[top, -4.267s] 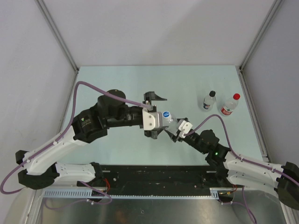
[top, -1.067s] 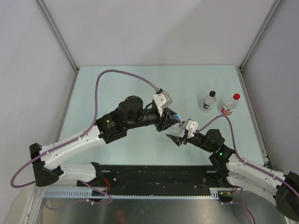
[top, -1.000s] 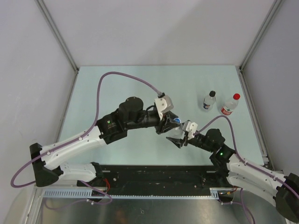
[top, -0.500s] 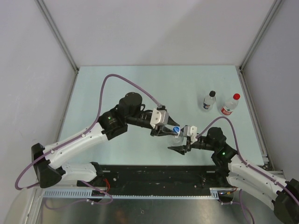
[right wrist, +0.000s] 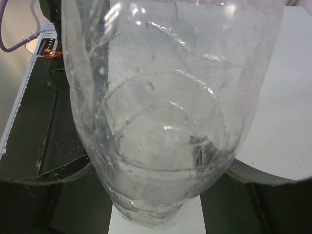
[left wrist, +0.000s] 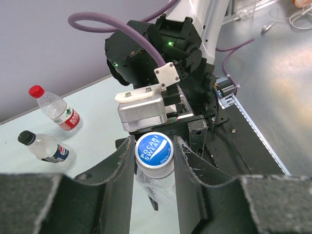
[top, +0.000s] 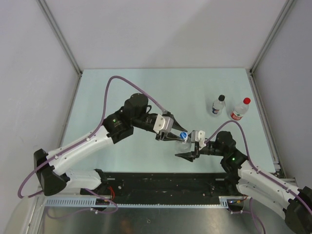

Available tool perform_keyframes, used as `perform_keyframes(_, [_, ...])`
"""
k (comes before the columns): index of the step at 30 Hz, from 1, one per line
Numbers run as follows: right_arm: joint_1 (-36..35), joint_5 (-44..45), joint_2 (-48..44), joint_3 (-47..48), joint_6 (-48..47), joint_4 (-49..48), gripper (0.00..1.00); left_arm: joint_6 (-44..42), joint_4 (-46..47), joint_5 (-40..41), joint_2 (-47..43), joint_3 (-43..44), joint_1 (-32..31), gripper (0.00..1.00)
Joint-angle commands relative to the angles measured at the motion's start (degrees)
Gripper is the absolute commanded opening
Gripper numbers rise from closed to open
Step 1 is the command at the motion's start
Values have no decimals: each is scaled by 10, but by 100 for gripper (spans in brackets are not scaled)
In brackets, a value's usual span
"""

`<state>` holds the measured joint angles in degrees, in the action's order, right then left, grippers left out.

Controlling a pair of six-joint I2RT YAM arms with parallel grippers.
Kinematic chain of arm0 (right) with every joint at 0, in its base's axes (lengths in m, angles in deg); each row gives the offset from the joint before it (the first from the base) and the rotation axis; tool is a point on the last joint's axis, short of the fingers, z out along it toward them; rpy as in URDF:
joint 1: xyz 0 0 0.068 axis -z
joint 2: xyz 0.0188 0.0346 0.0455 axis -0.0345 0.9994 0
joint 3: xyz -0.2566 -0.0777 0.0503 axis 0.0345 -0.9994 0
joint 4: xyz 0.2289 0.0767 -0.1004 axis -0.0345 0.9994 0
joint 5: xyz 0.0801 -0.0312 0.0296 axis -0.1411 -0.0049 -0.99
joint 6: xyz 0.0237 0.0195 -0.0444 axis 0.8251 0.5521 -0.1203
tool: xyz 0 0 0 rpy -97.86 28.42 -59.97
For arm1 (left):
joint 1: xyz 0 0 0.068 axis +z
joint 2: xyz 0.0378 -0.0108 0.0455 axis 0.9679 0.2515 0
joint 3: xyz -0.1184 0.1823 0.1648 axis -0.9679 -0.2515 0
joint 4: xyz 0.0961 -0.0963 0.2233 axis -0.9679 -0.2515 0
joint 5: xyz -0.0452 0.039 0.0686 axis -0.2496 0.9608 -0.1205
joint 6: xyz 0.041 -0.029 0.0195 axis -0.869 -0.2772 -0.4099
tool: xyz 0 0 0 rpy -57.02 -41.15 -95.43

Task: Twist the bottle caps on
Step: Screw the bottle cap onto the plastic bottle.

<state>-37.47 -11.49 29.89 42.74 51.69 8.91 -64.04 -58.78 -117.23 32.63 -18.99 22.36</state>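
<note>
R hand (top: pixel 186 147) clamped round clear bottle (right wrist: pixel 165 122) body, front-centre of table (top: pixel 122 87). L hand (top: pixel 179 136) pinching its blue-white cap (left wrist: pixel 153 150). Far right: black-capped bottle (top: pixel 218 105) just beside red-capped bottle (top: pixel 239 110)

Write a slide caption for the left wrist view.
Left fingers pinch the blue-and-white round plastic cap on a clear plastic bottle.
</note>
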Motion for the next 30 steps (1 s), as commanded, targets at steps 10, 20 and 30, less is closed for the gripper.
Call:
perform_keyframes(10, [1, 79, -19, 55, 13, -124, 0, 106, -79, 61, 38, -3, 9, 45])
perform_keyframes(20, [-1, 87, -20, 55, 16, -130, 0, 115, -78, 46, 30, -1, 9, 70])
perform_keyframes(30, [-5, 242, -5, 62, 62, -106, 0, 200, -53, 192, -12, -9, 10, 99])
